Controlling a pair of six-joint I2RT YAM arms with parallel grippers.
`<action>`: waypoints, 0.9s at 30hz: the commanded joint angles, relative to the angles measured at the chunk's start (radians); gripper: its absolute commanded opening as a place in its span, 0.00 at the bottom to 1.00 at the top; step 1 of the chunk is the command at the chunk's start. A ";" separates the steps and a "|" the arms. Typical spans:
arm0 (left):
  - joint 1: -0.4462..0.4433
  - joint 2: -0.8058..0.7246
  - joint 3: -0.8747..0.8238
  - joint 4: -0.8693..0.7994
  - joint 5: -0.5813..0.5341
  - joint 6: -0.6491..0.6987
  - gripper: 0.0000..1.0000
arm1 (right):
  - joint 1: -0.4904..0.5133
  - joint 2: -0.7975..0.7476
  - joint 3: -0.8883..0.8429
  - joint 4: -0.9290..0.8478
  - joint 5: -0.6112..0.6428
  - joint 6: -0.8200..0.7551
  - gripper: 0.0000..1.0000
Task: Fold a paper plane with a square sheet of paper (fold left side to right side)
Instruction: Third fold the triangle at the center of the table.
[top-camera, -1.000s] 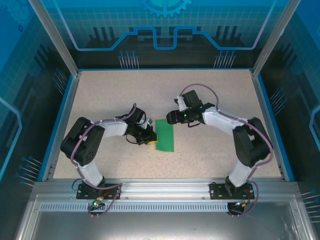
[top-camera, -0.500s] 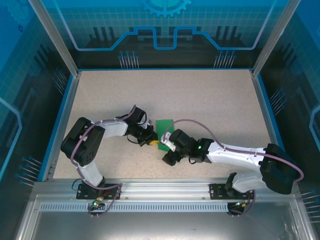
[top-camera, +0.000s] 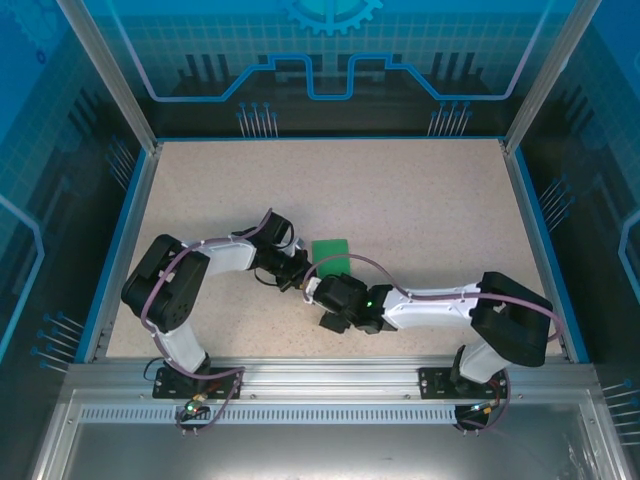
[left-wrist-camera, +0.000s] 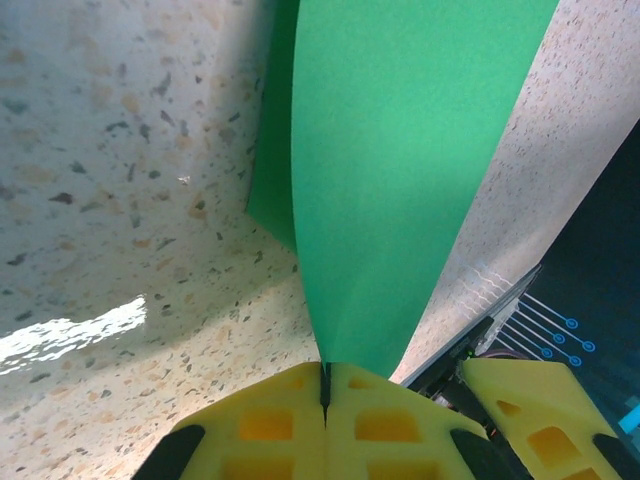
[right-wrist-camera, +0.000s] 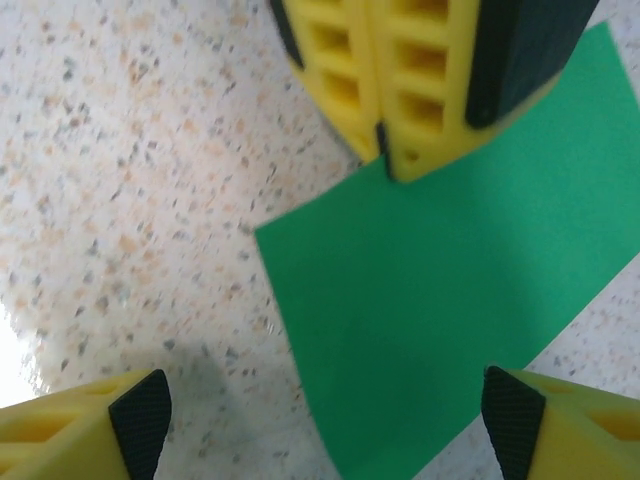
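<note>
The green square sheet of paper (top-camera: 331, 253) lies mid-table as a narrow creased strip, its near part hidden under my right arm. My left gripper (top-camera: 297, 279) sits at its left edge, shut on the paper. In the left wrist view the yellow pads (left-wrist-camera: 270, 420) meet on a raised layer of the paper (left-wrist-camera: 400, 170), which slopes up off the table. My right gripper (right-wrist-camera: 325, 430) hovers open over the paper (right-wrist-camera: 450, 290), one fingertip on each side. The left gripper's fingers (right-wrist-camera: 420, 70) pinch the sheet's edge just ahead of it.
The speckled tabletop (top-camera: 400, 190) is bounded by a blue rim (top-camera: 120, 250) and by metal frame posts (top-camera: 105, 75) at the corners. Both arm bases stand on the metal rail (top-camera: 330, 380) at the near edge. A right fingertip (left-wrist-camera: 530, 410) shows beside the left gripper.
My right arm has swung from the far side of the paper round to its near end, beside the left gripper, with its jaws wider. The left gripper has stayed shut on the paper's edge.
</note>
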 joint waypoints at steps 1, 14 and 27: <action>-0.004 0.003 0.028 -0.051 0.037 -0.012 0.00 | 0.011 0.039 0.039 0.065 0.038 -0.035 0.80; -0.004 0.012 0.038 -0.074 0.035 0.003 0.00 | 0.002 0.041 0.055 0.106 0.000 -0.033 0.40; -0.001 0.007 0.049 -0.116 0.006 0.033 0.07 | -0.070 -0.009 0.016 0.063 -0.187 0.035 0.00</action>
